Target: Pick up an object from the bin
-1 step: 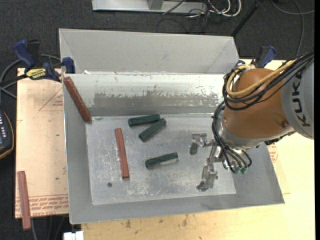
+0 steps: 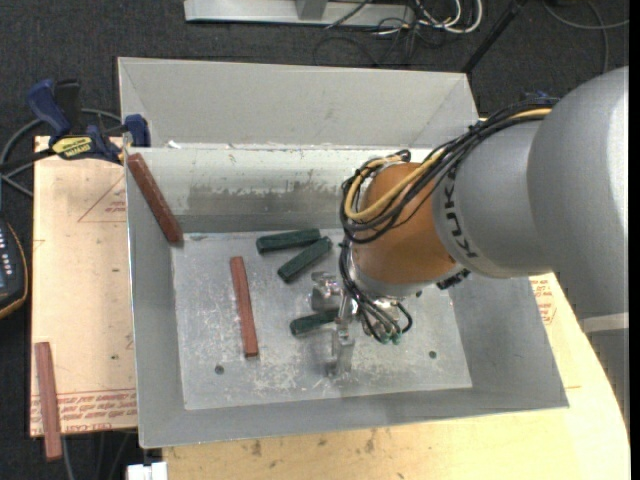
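Observation:
My gripper is low over the bin floor, right of the middle, and stands open. One metal finger is on the far side and the other on the near side of a small dark green block. The block lies flat, its right end between the two fingers. Two more dark green blocks lie just behind: one slanted, the other nearer the back wall.
A long red-brown stick lies flat on the left part of the floor. A wider brown stick leans in the back left corner. The arm's orange cover and cables hang over the right half of the bin.

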You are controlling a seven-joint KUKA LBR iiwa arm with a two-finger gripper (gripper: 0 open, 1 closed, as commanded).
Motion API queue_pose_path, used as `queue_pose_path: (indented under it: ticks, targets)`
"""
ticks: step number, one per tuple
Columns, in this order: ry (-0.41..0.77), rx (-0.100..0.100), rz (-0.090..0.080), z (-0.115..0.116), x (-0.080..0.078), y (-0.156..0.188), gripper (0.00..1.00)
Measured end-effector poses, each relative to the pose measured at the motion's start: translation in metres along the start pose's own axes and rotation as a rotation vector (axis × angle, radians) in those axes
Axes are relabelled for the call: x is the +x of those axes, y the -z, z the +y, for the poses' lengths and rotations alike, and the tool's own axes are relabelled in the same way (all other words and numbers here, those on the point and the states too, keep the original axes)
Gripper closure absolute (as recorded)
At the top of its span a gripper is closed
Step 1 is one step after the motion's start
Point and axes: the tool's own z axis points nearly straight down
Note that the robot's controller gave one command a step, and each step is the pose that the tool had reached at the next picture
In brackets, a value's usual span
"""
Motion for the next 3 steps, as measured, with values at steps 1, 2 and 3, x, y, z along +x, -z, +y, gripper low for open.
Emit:
queue_pose_path:
  ticks: [1,2,3]
  targets:
    - [-0.003,0.001,-0.004,-0.002,-0.001,0.005,1.0]
    - [0.038,0.002,-0.013,-0.005,0.019,0.179,1.0]
    - [0.268,0.001,-0.003,0.007,0.03,0.171,1.0]
